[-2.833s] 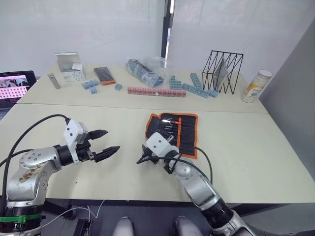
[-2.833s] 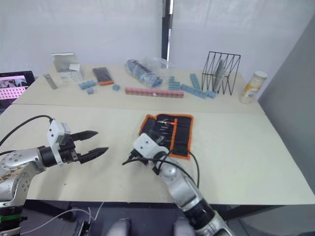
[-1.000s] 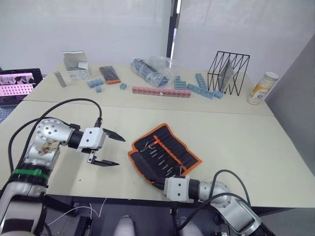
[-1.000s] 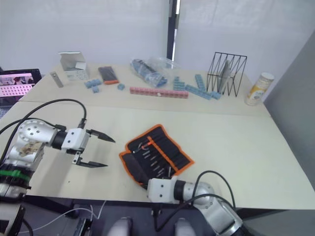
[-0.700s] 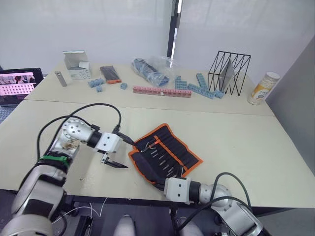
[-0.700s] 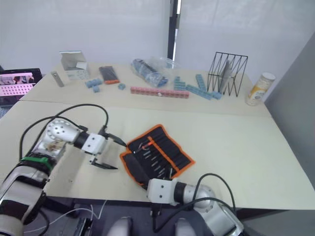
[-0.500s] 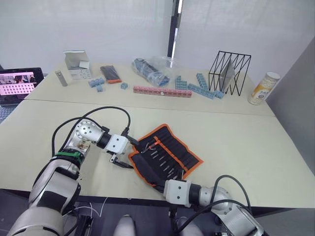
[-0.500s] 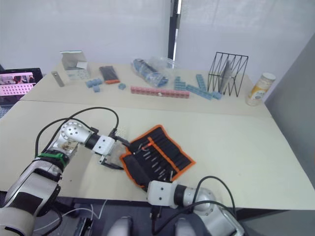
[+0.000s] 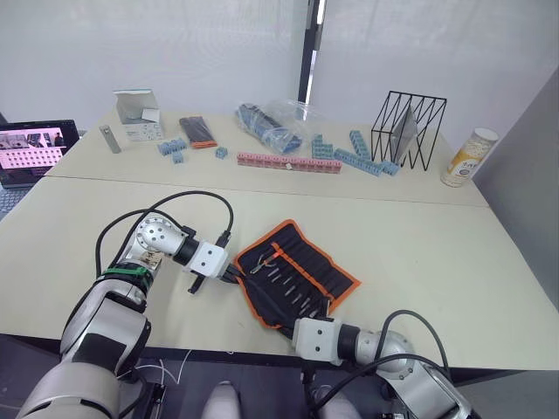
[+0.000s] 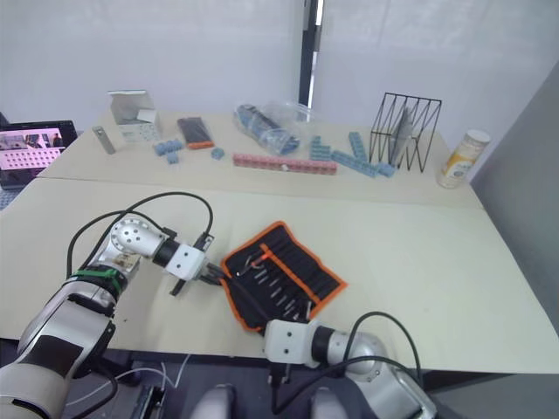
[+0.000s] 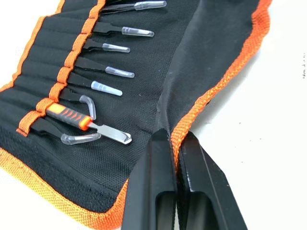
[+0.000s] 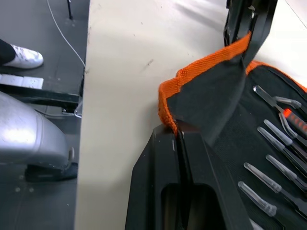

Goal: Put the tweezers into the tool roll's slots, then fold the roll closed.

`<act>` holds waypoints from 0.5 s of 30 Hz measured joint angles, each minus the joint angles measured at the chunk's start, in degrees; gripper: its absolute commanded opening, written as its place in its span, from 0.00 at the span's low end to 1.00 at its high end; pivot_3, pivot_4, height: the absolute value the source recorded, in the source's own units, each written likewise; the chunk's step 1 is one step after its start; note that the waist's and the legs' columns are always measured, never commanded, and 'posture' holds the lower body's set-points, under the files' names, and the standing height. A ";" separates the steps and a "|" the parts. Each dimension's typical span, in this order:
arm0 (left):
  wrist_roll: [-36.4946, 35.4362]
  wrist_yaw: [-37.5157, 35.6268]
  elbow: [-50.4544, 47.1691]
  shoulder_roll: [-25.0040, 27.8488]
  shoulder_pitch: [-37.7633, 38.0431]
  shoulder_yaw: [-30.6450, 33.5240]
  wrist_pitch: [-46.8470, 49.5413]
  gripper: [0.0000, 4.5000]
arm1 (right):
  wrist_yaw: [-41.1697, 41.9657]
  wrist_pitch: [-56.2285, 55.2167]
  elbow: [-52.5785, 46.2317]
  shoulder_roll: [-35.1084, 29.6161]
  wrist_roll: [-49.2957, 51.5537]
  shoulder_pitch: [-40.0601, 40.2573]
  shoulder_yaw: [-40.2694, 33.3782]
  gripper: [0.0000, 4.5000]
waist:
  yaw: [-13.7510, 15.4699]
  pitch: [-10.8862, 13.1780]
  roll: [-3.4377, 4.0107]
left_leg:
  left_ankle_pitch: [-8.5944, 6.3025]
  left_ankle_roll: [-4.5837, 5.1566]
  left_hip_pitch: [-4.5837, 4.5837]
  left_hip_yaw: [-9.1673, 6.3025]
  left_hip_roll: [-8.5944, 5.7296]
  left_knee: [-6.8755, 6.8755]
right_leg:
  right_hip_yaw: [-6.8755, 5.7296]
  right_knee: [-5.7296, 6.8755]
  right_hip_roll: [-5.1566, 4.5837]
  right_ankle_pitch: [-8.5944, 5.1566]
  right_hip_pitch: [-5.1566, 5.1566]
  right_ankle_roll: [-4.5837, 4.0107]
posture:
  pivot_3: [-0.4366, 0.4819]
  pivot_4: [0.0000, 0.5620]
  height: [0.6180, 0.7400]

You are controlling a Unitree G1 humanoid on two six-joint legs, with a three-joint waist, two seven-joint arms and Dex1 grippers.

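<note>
The tool roll (image 9: 301, 266) lies open and slanted near the table's front edge, black with orange trim. Several tweezers (image 11: 112, 72) with clear tip caps sit in its slots, beside an orange-handled tool (image 11: 67, 115). My left gripper (image 9: 234, 272) is shut on the roll's orange trim at its left edge, lifting a black flap there. My right gripper (image 9: 286, 326) is shut on the trim (image 12: 169, 117) at the near corner, by the table's front edge. The right wrist view shows the left gripper's fingers (image 12: 249, 21) pinching the raised flap.
At the back stand a black wire rack (image 9: 408, 129), a yellow-labelled bottle (image 9: 467, 157), blue bricks (image 9: 349, 155), a pink strip (image 9: 288, 162), a plastic bag (image 9: 271, 122), a small black-and-orange pack (image 9: 196, 131) and a white box (image 9: 135, 113). A laptop (image 9: 31, 153) sits far left.
My left gripper has moved right to the roll's left edge and gone from open to shut on the trim. My right gripper has gone from open to shut on the near corner.
</note>
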 measured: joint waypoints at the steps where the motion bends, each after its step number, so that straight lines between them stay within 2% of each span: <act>1: -0.01 0.08 -0.70 0.39 0.63 0.24 -0.30 0.00 | -0.01 -0.07 0.23 -0.24 -0.29 -0.28 0.01 0.00 | -0.11 0.00 0.00 | 0.00 0.00 0.01 0.00 0.00 0.00 | 0.00 0.00 0.00 0.00 0.00 0.00 | 0.48 0.27 1.00; 8: -1.99 0.70 -10.85 5.25 9.29 3.81 2.44 0.00 | -0.68 -2.81 4.03 -1.26 -2.46 -4.70 -0.39 0.00 | -1.39 0.00 0.01 | 0.00 0.00 0.16 0.00 0.02 -0.04 | 0.01 0.16 0.01 0.00 0.04 0.00 | 0.48 0.27 1.00; 15: -5.56 9.80 -39.05 13.65 29.32 10.91 22.96 0.00 | 1.36 -5.89 9.26 -0.57 -0.62 -10.63 -0.19 0.00 | -2.00 0.03 0.03 | -0.01 -0.01 0.46 0.01 0.06 -0.09 | 0.06 0.72 0.03 -0.24 0.03 -0.06 | 0.48 0.27 1.00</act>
